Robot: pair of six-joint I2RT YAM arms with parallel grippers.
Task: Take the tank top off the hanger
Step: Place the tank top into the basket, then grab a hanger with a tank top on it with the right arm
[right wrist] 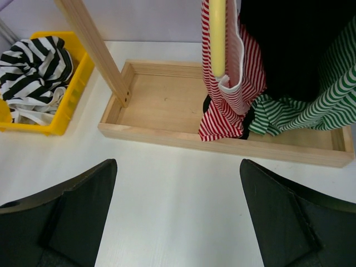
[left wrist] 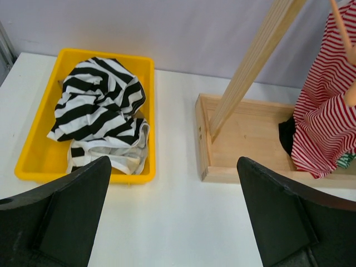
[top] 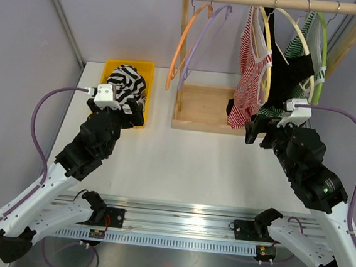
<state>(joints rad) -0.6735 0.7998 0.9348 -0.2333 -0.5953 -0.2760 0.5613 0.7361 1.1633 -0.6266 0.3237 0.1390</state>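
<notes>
From above, the rack (top: 279,1) runs across the upper right of the frame. The red tank top (top: 249,83) hangs there on the yellow hanger (top: 269,73), its hem down in the wooden base (top: 202,107). To its right hang a black top (top: 291,72) and a green top (top: 304,35), the latter on a green hanger (top: 323,53). To its left, an orange hanger (top: 184,39) and a purple hanger (top: 199,44) are bare. The yellow bin (top: 129,63) at upper left holds striped clothes (top: 127,83). The left gripper (top: 134,111) is at the bin's lower right corner. The right gripper (top: 258,130) is just below the red tank top's hem.

In the left wrist view, the left gripper (left wrist: 173,167) is spread wide and holds nothing, above the white table (left wrist: 178,222). The bin (left wrist: 83,54) is at upper left and the red tank top (left wrist: 328,111) is at the right edge.

In the right wrist view, the right gripper (right wrist: 178,167) is also fully spread and empty. The red tank top (right wrist: 228,105) hangs at top centre on the yellow hanger (right wrist: 217,33), its hem inside the base (right wrist: 161,100), apart from the fingers (right wrist: 289,222).
</notes>
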